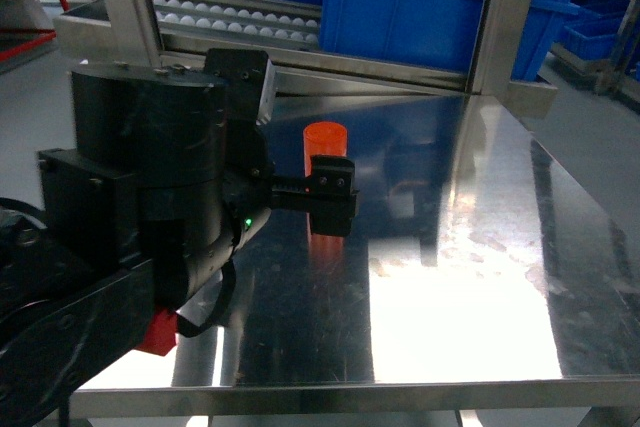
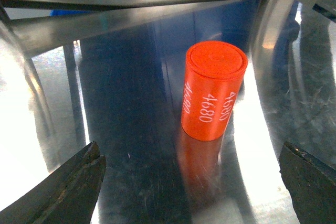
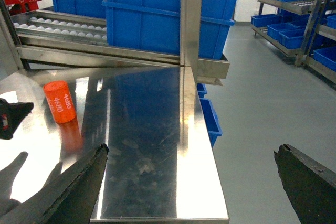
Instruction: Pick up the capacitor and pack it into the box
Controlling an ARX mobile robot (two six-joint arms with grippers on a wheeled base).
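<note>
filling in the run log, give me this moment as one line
stage: approach | capacitor: upright on steel table, ungrasped | left end effector: open, capacitor ahead | right end effector: open, empty | box: not in view

White numerals reading "4680", printed three times side by side and running lengthwise, stand on the curved side of the upright orange cylindrical capacitor [image 2: 214,89] resting on the reflective steel table [image 2: 131,124]; no other legible text appears.
</note>
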